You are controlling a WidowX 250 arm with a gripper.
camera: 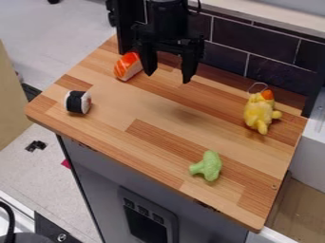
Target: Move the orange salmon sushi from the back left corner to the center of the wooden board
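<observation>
The black gripper [167,77] hangs over the back left part of the wooden counter, its two fingers spread apart with nothing between them. Just left of it lies an orange and white salmon sushi toy [129,66], the nearest thing to the fingers. A white sushi roll with a black band [78,102] sits near the counter's left corner. Toward the right back is a yellow plush toy [260,112] with an orange top and a thin loop. A green broccoli toy [207,166] rests near the front edge.
The wooden counter [152,111] ends at a front edge above a grey cabinet [146,178]. Dark tiled wall [254,42] runs along the back, with a dark post at the upper left. A white box-like surface [310,152] stands beside the right edge.
</observation>
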